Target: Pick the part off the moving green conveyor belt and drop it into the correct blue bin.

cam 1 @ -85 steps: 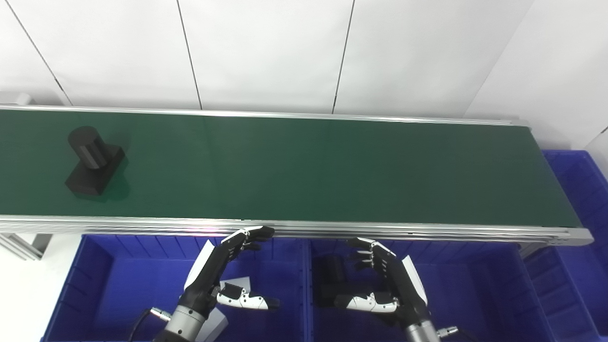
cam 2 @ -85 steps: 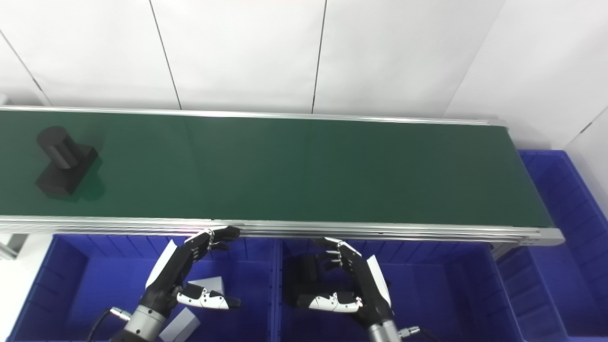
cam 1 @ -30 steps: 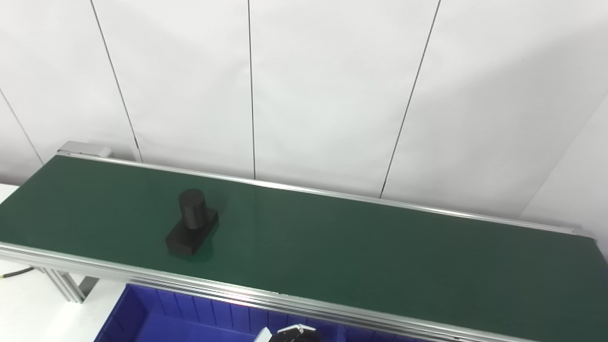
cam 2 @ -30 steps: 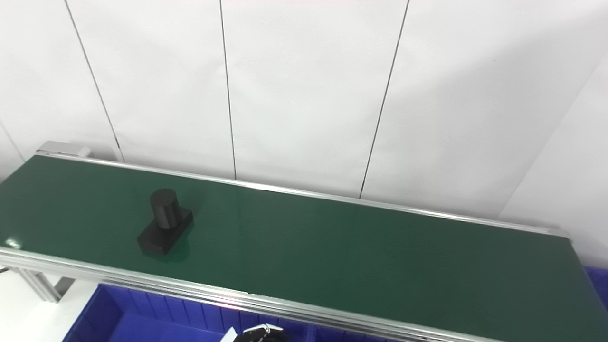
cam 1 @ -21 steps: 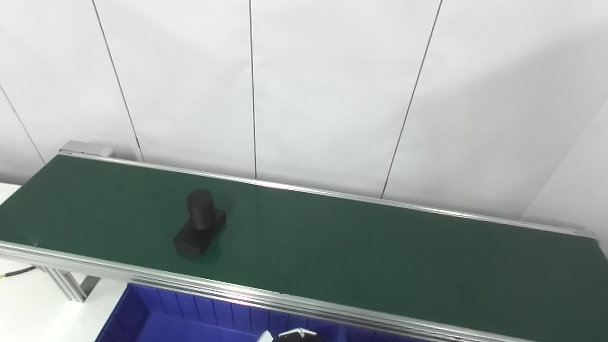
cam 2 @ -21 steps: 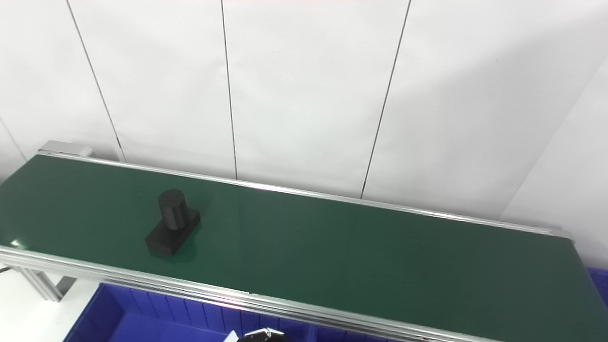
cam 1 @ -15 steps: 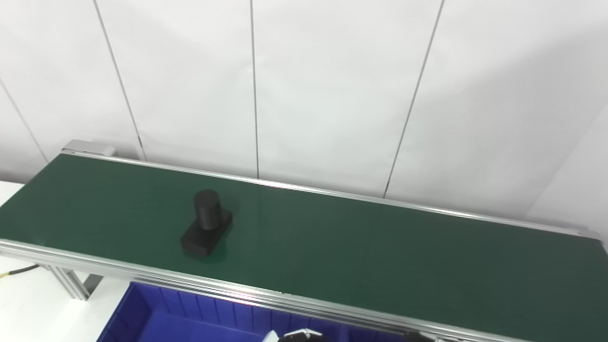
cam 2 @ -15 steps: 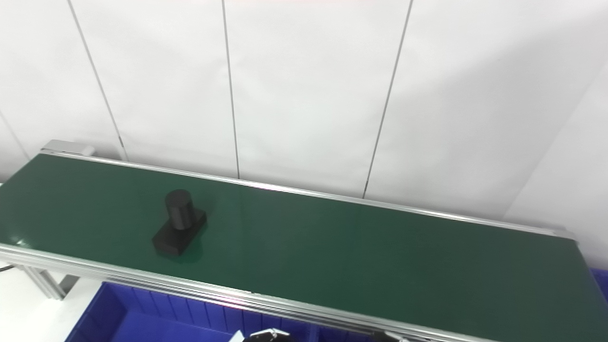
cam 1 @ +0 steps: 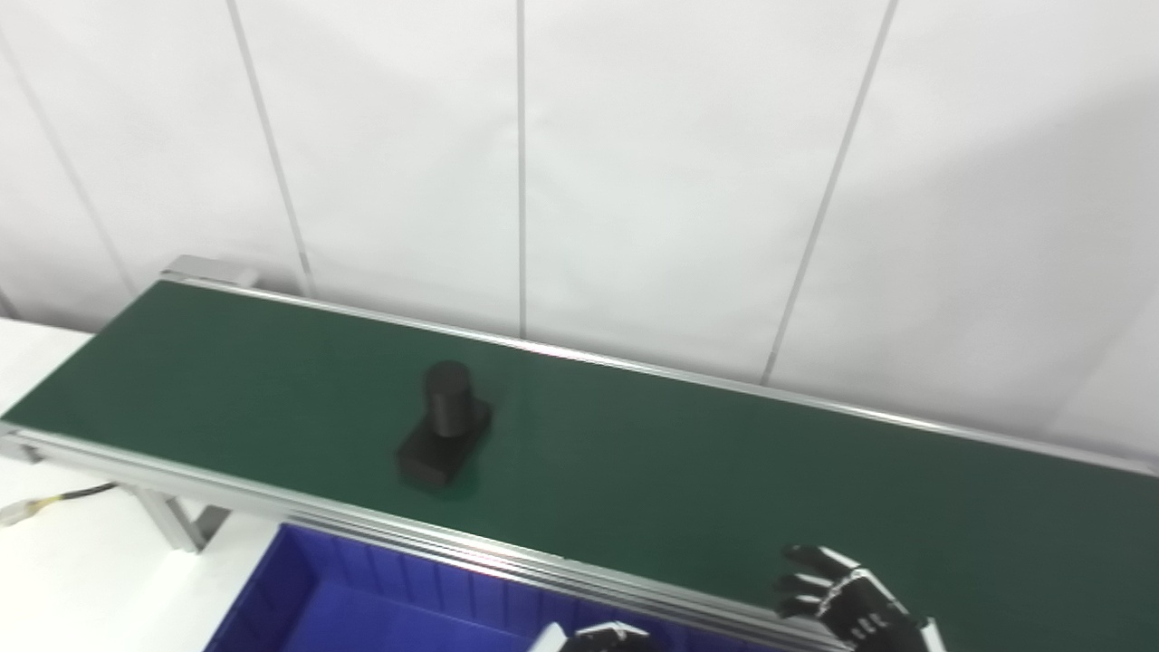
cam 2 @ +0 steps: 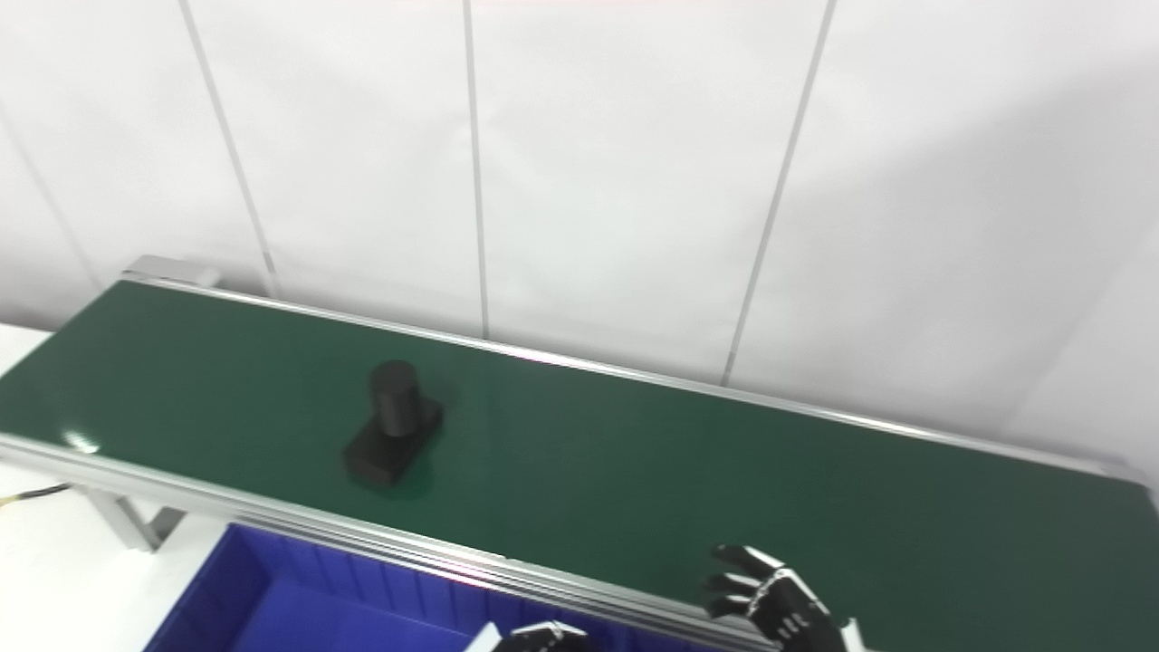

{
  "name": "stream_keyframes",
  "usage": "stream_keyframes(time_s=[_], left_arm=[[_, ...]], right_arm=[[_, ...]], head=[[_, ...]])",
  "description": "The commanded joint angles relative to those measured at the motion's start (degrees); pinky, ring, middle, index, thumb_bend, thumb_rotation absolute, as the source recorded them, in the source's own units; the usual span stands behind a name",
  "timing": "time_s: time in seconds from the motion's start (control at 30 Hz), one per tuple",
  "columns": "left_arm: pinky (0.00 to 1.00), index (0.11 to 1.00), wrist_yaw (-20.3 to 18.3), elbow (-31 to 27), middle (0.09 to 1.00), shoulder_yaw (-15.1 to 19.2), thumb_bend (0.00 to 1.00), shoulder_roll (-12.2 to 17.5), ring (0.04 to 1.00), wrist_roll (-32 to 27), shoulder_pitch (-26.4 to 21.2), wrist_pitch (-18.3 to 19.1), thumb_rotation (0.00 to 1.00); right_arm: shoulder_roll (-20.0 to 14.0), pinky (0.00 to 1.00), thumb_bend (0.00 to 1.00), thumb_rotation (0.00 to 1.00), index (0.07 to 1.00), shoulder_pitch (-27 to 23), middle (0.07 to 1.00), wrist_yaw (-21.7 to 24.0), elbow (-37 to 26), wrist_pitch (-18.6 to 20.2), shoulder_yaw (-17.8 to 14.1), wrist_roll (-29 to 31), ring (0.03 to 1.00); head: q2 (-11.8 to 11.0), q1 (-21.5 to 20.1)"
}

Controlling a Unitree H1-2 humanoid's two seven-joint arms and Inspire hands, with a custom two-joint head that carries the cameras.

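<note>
A black part (cam 1: pixel 445 437), an upright cylinder on a rectangular base, stands on the green conveyor belt (cam 1: pixel 688 471) left of its middle. My right hand (cam 1: pixel 847 605) reaches over the belt's near edge at the lower right, fingers spread apart and holding nothing, far to the right of the part. Only the fingertips of my left hand (cam 1: pixel 602 636) peek in at the bottom edge below the belt rail; its state cannot be read. A blue bin (cam 1: pixel 308 602) lies below the belt's near rail.
White wall panels rise behind the belt. The belt's left end with its metal frame leg (cam 1: pixel 177 525) and a cable (cam 1: pixel 54 503) stands at the left over a white surface.
The part has ridden rightward along the belt. The camera has shifted. My right hand has risen into view over the belt's near edge.
</note>
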Motion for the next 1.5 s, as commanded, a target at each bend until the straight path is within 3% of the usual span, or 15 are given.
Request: stream_keyframes(time_s=[0.0,0.5,1.0,1.47], left_arm=[[0.64,0.712,1.09,-0.33,0.737,-0.04,1.00,-1.30,0.716,-0.23,-1.88,-2.08,0.01],[0.65,0.716,1.68,0.96,0.746,-0.82,1.00,-1.58,0.727,-0.27,-2.48,-2.08,0.01],[0.65,0.711,1.61,1.27,0.743,-0.83,1.00,-1.65,0.727,-0.91,-2.63,-2.08,0.00],[0.66,0.712,1.44,0.30,0.746,-0.75,1.00,-0.54,0.731,-1.05,-2.26,-2.08,0.01]], right_arm=[[0.07,0.59,0.98,0.18,0.740,-1.95,0.791,1.09,-1.17,-1.25,-0.09,1.97,0.687],[0.07,0.58,0.93,0.14,0.735,-8.46,0.799,-1.92,6.26,-1.26,-2.37,0.09,0.701],[-1.19,0.60,0.93,0.09,0.755,-20.45,0.779,-5.34,18.70,-1.27,-4.98,-2.11,0.701],[-0.45,0.56,0.96,0.06,0.758,-28.15,0.776,-10.63,26.59,-1.28,-2.94,-6.61,0.677]], head=[[0.08,0.08],[-0.45,-1.10],[-0.85,-2.36],[-0.66,-5.56]])
